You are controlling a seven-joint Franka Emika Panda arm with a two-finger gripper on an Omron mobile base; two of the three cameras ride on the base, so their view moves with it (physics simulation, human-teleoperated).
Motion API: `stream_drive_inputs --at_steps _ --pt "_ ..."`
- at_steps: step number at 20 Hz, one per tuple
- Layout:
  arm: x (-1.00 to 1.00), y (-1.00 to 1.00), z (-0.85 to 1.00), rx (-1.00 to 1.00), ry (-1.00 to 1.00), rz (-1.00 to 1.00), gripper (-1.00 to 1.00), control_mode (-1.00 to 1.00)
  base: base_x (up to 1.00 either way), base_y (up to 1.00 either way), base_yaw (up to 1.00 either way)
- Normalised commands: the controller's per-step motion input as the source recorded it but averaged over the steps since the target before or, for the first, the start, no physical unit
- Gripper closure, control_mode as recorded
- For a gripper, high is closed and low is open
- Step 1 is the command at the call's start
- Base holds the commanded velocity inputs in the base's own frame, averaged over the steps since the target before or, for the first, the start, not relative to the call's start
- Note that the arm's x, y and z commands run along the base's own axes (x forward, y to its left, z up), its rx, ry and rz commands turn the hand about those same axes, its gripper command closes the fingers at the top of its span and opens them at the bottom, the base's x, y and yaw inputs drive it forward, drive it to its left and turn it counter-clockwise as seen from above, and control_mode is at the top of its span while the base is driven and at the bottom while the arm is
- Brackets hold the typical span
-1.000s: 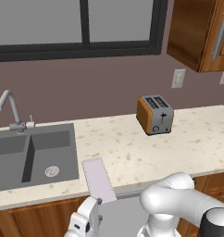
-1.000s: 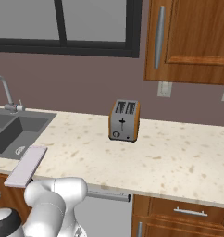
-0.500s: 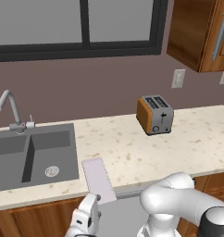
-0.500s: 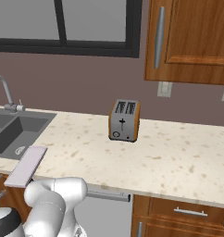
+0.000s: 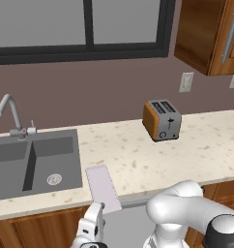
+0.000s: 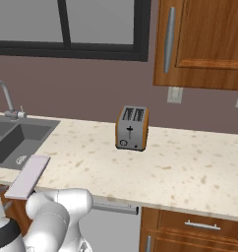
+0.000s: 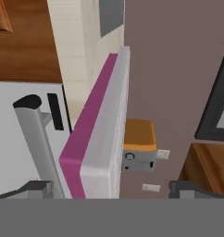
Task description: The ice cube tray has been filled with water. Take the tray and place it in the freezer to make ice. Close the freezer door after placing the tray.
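Gripper (image 5: 91,231) sits low at the counter's front edge, jaws spread wide, nothing gripped yet. Ice cube tray (image 5: 103,187) lies flat on the speckled counter (image 5: 196,145), its near end jutting past the edge, just at 12 o'clock from the gripper in the left base view. Long axis runs roughly 12-to-6, pointing at the hand; in the hand view the tray's end (image 7: 97,162) sits between the fingertips. Sink (image 5: 34,162) at the tray's 9 o'clock, toaster (image 5: 162,119) at 2 o'clock, well apart.
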Motion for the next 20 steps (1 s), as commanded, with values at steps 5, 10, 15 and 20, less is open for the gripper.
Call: stream_drive_inputs --at_steps 5,10,15,20 --pt "0.19 0.00 -0.14 0.00 -0.08 0.03 -1.00 -1.00 0.00 0.00 0.00" --pt "0.13 0.00 -0.27 0.00 -0.14 0.04 -1.00 -1.00 0.00 0.00 0.00" --pt "0.08 0.00 -0.13 0.00 -0.13 0.03 -1.00 -1.00 0.00 0.00 0.00" --pt "0.02 0.00 0.00 0.00 -0.06 0.00 -1.00 -1.00 0.00 0.00 0.00"
